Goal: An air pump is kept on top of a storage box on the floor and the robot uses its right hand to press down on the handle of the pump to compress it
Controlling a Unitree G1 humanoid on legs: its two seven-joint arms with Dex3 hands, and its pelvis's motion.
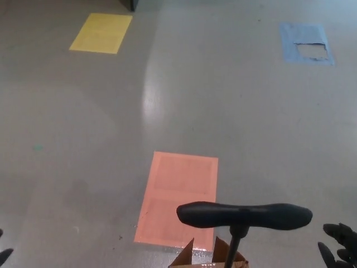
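The air pump's black T-handle lies crosswise at the bottom centre of the head view, raised on its thin black rod. Below it the brown flaps of the storage box just show at the picture's lower edge. My right hand is at the bottom right corner, to the right of the handle and apart from it, its black fingers spread and holding nothing. Only a black tip of my left hand shows at the bottom left edge.
The grey floor carries flat coloured patches: an orange one just beyond the pump, a yellow one at the far left, a worn blue one at the far right. A dark object's corner shows at the top edge.
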